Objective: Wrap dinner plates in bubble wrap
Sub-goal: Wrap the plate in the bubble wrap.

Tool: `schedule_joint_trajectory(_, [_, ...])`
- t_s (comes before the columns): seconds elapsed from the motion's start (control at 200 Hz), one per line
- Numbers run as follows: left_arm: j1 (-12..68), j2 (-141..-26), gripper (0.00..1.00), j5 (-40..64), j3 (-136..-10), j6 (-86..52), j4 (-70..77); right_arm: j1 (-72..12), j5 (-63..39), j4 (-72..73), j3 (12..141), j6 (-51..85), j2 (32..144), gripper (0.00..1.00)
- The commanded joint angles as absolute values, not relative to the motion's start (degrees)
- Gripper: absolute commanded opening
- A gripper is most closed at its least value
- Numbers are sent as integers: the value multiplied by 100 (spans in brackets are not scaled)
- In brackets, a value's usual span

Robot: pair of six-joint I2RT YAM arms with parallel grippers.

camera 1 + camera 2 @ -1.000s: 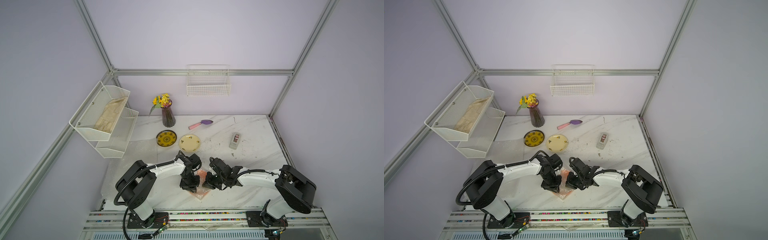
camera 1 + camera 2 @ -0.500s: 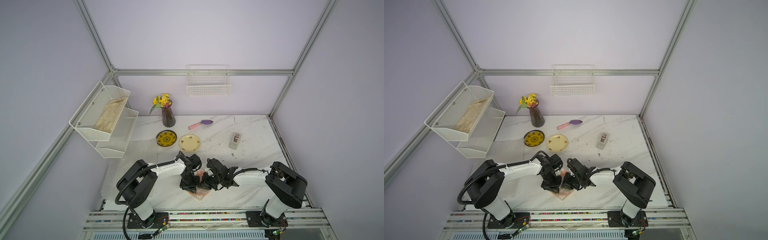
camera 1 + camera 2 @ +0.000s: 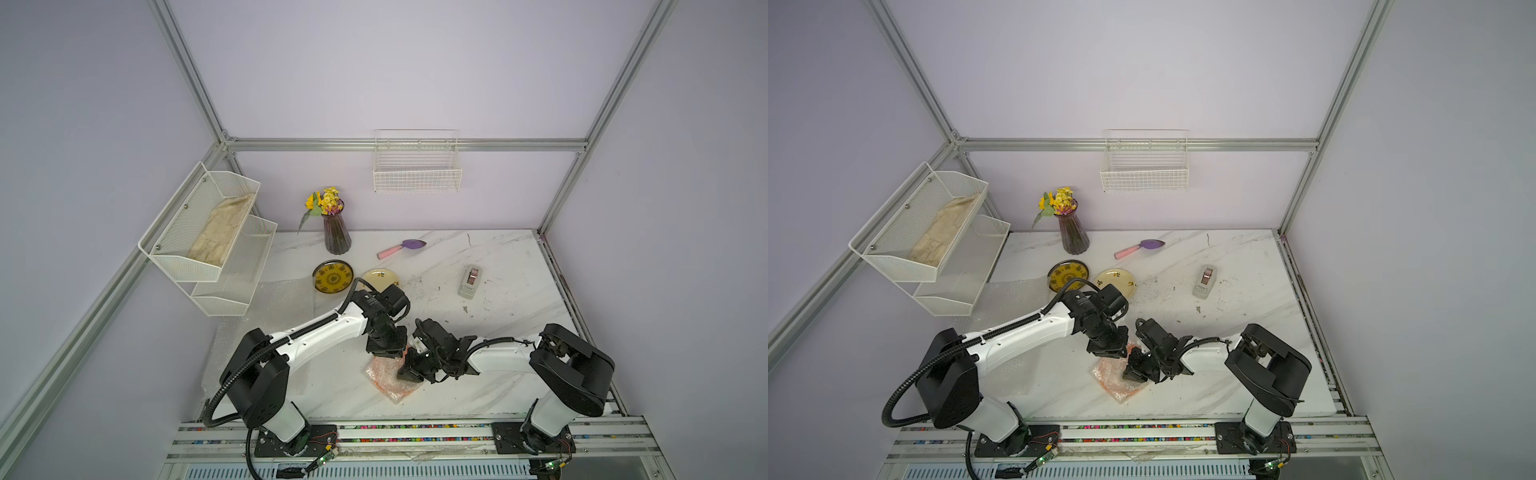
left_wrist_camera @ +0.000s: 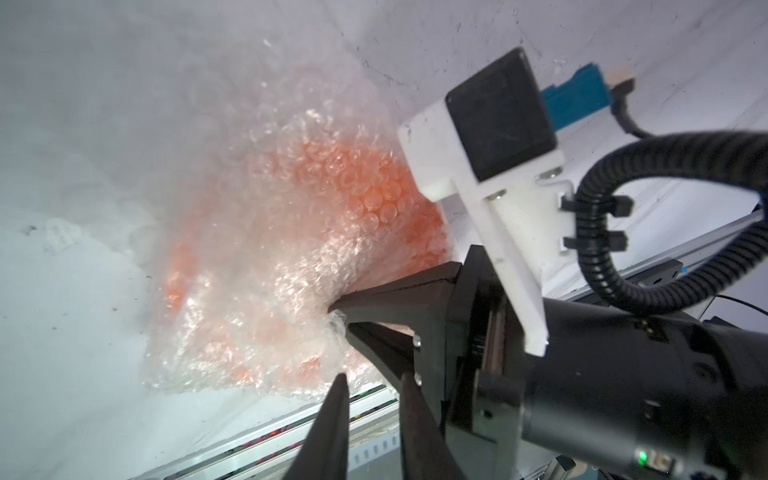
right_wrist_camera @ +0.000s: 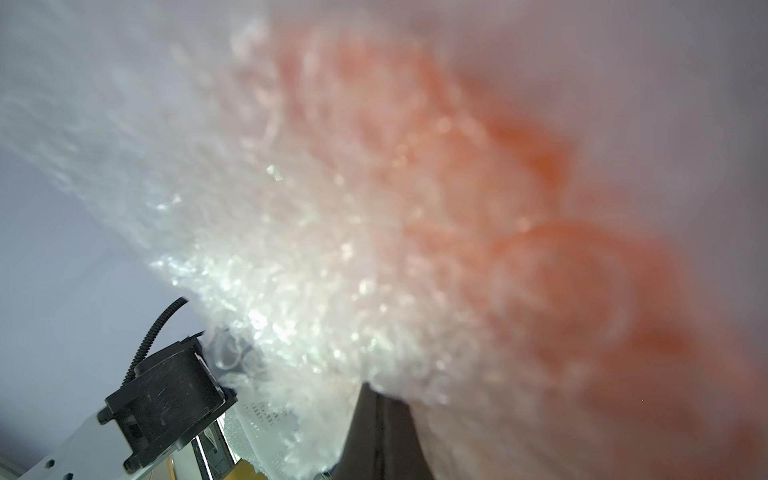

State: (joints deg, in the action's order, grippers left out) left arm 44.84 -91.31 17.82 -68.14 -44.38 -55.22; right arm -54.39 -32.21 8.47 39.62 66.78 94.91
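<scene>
found orange plate (image 3: 386, 374) already bundled in bubble wrap (image 4: 257, 232), lying near the front edge of the table (image 3: 457, 395), about midway between left and right. judged wrap one of three nearly done: folds loose, no tape seen on them.

saw right gripper (image 4: 340, 318) pinched together on a fold at the bundle's right side. saw left gripper (image 4: 372, 376) with fingers slightly apart, nothing visible between them, tips just beside the bundle's far edge. could not tell whether touching.

logged yellow patterned plate (image 3: 333, 276) and cream plate (image 3: 376, 276) bare and side by side, far and left of centre, the cream one partly hidden behind the left arm — two wraps left. noted spare sheet (image 3: 282, 299) lying flat at the left of the table, just beside the yellow patterned plate.

noted tape dispenser (image 3: 470, 281) far right, well apart from the bundle. recorded vase (image 3: 337, 232) and trowel (image 3: 401, 247) at the far edge, wire shelf (image 3: 216, 249) with beige cloth (image 3: 220, 232) on the left wall — all off the working area.

judged nothing loose blocking the bundle. flagged both wrists crowded close over it, and the left arm lying across the way to the cream plate.
</scene>
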Motion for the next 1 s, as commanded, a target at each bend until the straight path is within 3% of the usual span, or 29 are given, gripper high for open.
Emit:
schedule_joint_trajectory(0.0, [4552,-9417,23,2214,-6597,-4485,-5235,-5499,-3023,238,3709,6739,9545,0])
schedule_joint_trajectory(0.265, [4556,-9526,19,2378,-5310,-4118,-4913,-5452,-2718,36,3665,6842,9183,0])
schedule_joint_trajectory(0.475, [4562,-9785,16,2302,-4991,-4151,-4637,-5427,-2443,-455,3965,6723,8647,1])
schedule_joint_trajectory(0.625, [4559,-9879,15,2276,-5034,-4195,-4562,-5425,-2859,1498,3615,7432,8528,3])
schedule_joint_trajectory(0.755, [4562,-9875,15,2268,-5045,-4214,-4561,-5463,-3290,1921,3489,7605,9100,2])
schedule_joint_trajectory(0.995, [4562,-9530,16,2108,-5215,-4329,-4748,-5392,-2796,420,3073,7098,9251,0])
